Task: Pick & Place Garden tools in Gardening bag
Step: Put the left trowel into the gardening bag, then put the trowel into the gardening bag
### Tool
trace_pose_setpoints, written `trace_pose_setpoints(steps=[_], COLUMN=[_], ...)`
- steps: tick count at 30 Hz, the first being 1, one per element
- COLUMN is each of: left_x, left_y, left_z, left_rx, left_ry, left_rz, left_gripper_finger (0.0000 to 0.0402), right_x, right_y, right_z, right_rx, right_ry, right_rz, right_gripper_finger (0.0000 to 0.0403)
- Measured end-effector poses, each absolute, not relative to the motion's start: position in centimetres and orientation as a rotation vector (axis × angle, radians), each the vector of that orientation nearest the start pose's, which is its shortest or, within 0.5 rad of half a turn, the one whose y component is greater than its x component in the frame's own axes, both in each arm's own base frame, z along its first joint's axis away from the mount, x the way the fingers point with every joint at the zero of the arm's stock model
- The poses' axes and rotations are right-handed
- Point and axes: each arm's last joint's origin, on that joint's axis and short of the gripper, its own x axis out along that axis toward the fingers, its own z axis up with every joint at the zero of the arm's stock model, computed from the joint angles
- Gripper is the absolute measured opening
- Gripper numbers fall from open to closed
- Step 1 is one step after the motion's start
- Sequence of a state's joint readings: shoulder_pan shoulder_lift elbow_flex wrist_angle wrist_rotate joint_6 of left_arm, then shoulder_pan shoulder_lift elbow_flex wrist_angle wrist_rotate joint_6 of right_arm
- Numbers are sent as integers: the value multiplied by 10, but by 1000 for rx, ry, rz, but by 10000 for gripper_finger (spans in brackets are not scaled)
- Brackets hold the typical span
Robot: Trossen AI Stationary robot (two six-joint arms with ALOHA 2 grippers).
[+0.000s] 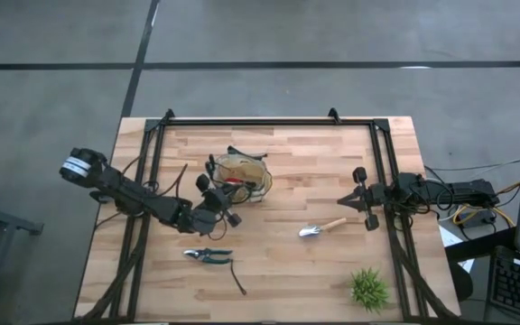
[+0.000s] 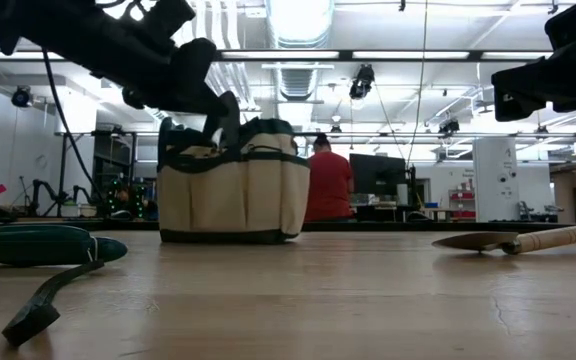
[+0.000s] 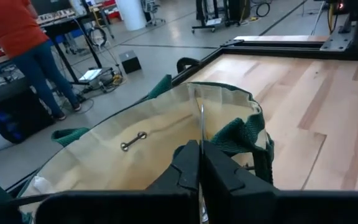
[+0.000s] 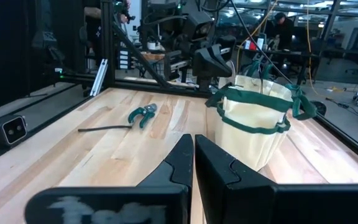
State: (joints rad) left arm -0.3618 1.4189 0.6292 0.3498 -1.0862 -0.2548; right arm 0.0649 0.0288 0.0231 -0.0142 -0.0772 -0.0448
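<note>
The left gripper (image 1: 227,209) sits at the rim of the bag (image 1: 242,171), fingers pressed together on a thin metal blade, probably a trowel going in; something red (image 1: 231,181) already lies inside. Still out: the pruners (image 1: 208,256) on the near side of that gripper, and a trowel (image 1: 321,228) near the waiting right gripper (image 1: 348,199), whose fingers are nearly closed on nothing.

- I can read no text, label, brand, number or sign anywhere in my camera feeds.
- Screens and equipment in the room behind show nothing legible.
</note>
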Motion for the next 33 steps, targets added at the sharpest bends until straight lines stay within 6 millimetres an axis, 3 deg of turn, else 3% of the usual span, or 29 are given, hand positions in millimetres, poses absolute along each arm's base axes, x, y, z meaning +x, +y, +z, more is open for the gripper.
trace_pose_setpoints(steps=[15,22,28,33], left_x=[264,265,254,243], left_y=[-72,-75,-74,-76], left_z=[207,236,254,268], left_rx=[79,78,56,42], left_ry=[218,172,135,131], left_rz=[800,778,761,647], left_gripper_finger=[106,159,165,142], right_x=[98,98,98,98], right_y=[9,9,9,9], right_z=[168,168,168,168], right_rx=[-45,-45,-45,-45], right_ry=[16,16,17,16], right_rz=[142,143,142,143], right_gripper_finger=[8,8,8,8])
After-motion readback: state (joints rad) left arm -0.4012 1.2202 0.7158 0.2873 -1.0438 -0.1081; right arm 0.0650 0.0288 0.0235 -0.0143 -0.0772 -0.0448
